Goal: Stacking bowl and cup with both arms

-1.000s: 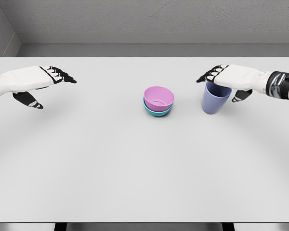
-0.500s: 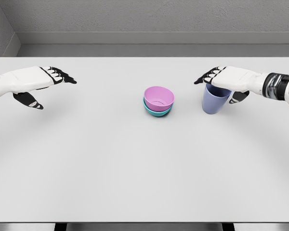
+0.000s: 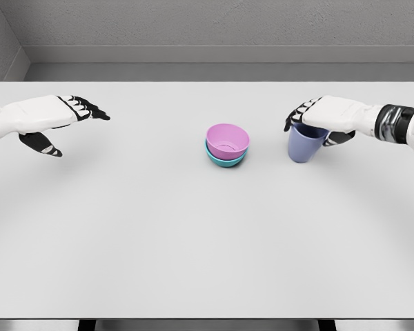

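1 right hand curling over the rim of the purple cup, apparently closing, grip not yet sure. Best seated firmly before lifting toward the pink bowl nested in the teal bowl, well inward. Left hand spread, far off.

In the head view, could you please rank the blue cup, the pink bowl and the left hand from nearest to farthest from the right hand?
1. Blue cup: directly under the right hand, at the right.
2. Pink bowl: table centre, nested in the teal bowl.
3. Left hand: far left.
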